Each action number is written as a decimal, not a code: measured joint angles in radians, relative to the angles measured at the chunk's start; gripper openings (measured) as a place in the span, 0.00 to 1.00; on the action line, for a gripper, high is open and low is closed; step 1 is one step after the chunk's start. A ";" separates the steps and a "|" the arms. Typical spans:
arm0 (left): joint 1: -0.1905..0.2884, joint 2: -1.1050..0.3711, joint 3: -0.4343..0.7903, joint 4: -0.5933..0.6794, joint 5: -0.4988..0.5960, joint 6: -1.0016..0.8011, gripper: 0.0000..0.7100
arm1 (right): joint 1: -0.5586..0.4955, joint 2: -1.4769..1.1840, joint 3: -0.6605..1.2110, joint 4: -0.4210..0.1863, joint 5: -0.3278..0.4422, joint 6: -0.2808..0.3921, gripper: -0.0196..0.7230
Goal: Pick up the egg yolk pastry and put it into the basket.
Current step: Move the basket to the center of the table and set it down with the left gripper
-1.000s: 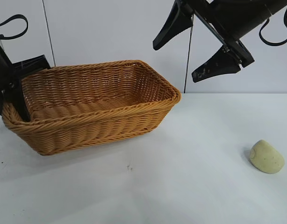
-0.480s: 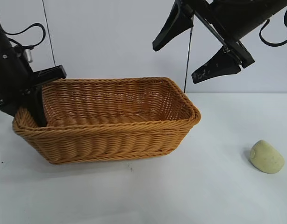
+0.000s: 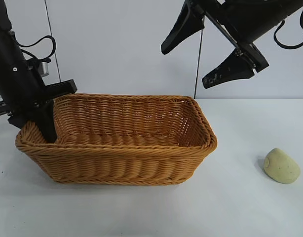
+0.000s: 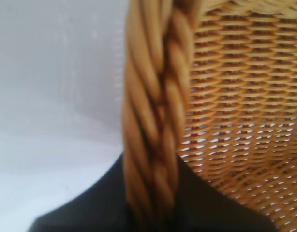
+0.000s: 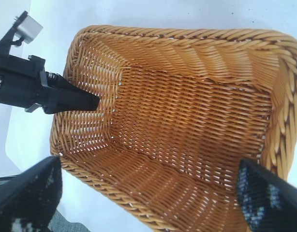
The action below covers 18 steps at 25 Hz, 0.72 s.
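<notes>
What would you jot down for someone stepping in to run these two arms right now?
Left gripper: shut on the braided rim at the left end of the large orange-tan woven wicker basket, which sits on the white table.
Right gripper: open, empty, raised above the basket's right end.
Small pale yellowish-cream dome-shaped egg yolk pastry: on the table right of the basket, untouched.
Done: nothing in the basket.
Left: pick up the pastry and drop it in.

Basket (image 3: 122, 148) on the table (image 3: 201, 207) at exterior-view left of centre, left gripper (image 3: 45, 126) clamped over its left end wall with one finger inside; egg yolk pastry (image 3: 281, 166) on the table well apart to the right; right gripper (image 3: 206, 47) above, between basket and pastry.
</notes>
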 joint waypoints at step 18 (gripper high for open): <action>0.000 0.005 0.017 -0.015 -0.004 0.010 0.94 | 0.000 0.000 0.000 0.000 0.000 0.000 0.96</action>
